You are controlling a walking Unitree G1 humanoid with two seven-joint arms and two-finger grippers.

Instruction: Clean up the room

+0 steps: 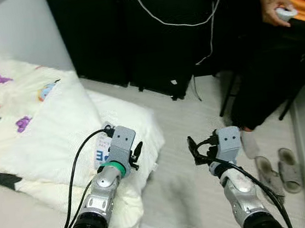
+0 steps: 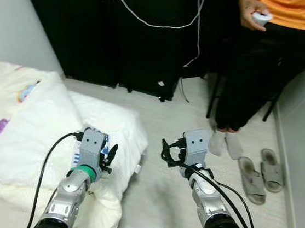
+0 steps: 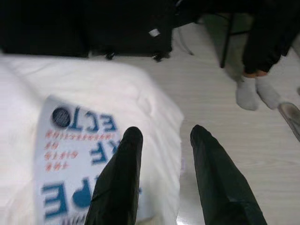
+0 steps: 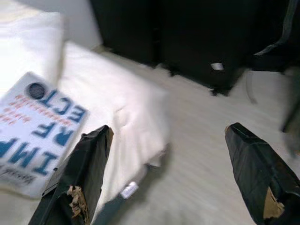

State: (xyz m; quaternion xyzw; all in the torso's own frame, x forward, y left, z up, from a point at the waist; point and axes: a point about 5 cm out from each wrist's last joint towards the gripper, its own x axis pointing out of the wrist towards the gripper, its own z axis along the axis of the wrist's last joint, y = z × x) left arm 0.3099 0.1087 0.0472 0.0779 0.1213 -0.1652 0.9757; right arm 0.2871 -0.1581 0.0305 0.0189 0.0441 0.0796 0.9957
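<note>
Two tools hang over the edge of the white bedding [image 1: 61,135] on the bed. The left tool [image 3: 161,140] hovers with its fingers parted a little, just above a white book with blue lettering [image 3: 79,154] that lies flat on the quilt [image 4: 122,108]; nothing is held. The right tool [image 4: 173,154] is spread wide and empty over the pale floor [image 1: 180,116] beside the quilt. The book looks like the thing to clear away. Being thin and flat on soft fabric, it may sink under a downward press, so the fingers could pinch quilt with it or slide off. A seated person [image 1: 292,32] and slippers [image 1: 280,171] lie near on the right, so a wide swing risks a bump.
</note>
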